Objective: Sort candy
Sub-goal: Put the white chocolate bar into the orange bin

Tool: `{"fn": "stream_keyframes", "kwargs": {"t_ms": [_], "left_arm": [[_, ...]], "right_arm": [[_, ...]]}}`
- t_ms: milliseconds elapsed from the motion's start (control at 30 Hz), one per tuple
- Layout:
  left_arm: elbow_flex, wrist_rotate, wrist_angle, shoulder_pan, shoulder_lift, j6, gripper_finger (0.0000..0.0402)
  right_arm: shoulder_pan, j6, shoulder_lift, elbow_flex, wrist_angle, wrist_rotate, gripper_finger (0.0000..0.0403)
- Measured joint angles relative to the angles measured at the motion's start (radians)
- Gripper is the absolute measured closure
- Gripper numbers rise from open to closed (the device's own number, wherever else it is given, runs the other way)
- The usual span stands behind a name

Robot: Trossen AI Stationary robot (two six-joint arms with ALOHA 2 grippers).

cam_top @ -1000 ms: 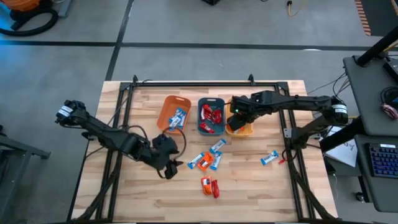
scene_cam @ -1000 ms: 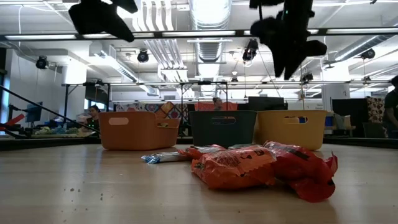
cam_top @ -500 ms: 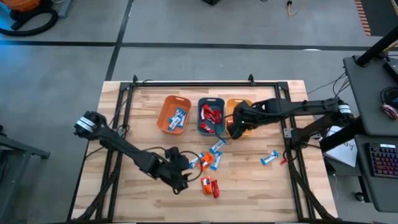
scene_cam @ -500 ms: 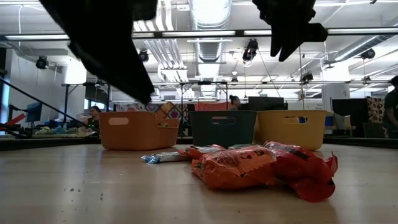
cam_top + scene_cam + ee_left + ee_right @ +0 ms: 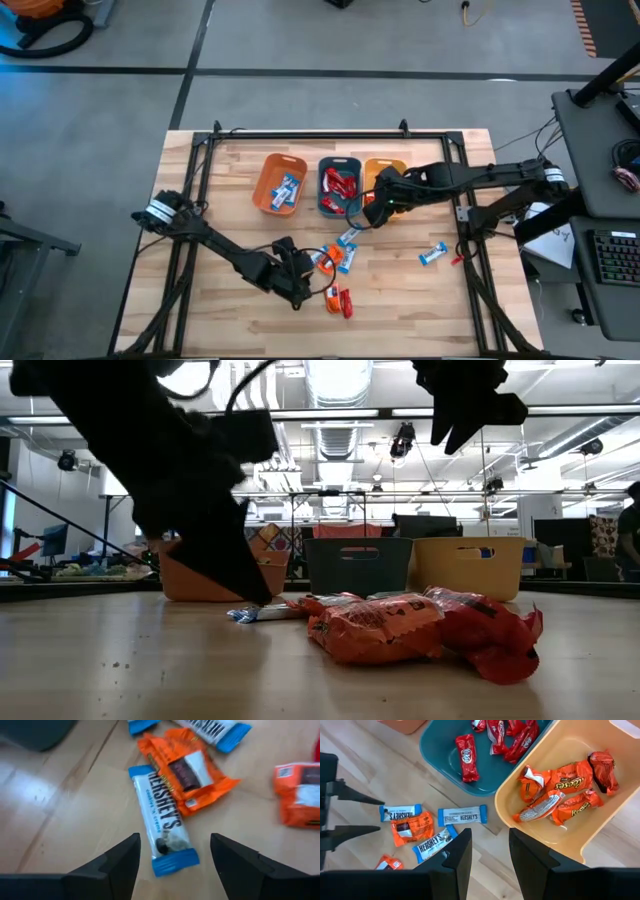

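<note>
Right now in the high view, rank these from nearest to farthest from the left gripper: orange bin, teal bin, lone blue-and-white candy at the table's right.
From the left gripper:
1. Orange bin, toward the far edge.
2. Teal bin, middle of the row.
3. Lone blue-and-white candy, far right.

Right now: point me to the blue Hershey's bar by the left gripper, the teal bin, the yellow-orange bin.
blue Hershey's bar (image 5: pixel 162 824), left wrist view, middle of wrapper.
teal bin (image 5: pixel 438 765), right wrist view, bare floor.
yellow-orange bin (image 5: pixel 570 742), right wrist view, bare inner wall.

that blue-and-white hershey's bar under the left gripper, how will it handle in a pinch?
The blue-and-white bar lies flat, so it probably won't roll. Its glossy wrapper may slip, and the crimped ends look floppy. It looks small and light, so the open left gripper could nudge it.
</note>
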Motion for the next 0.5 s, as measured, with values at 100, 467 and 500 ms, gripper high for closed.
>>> {"fn": "stream_keyframes", "kwargs": {"t_ms": [100,467,500], "left_arm": [[0.000,0.003,0.002,0.012,0.023,-0.002,0.0185],[-0.002,0.040,0.014,0.029,0.035,-0.028,0.0256],[-0.004,0.044,0.015,0.030,0.035,-0.036,0.0268]], "right_arm": [[0.000,0.000,0.000,0.000,0.001,0.000,0.0280],[0.000,0.000,0.003,-0.001,0.005,0.000,0.0280],[0.000,0.000,0.003,-0.001,0.005,0.000,0.0280]]}}
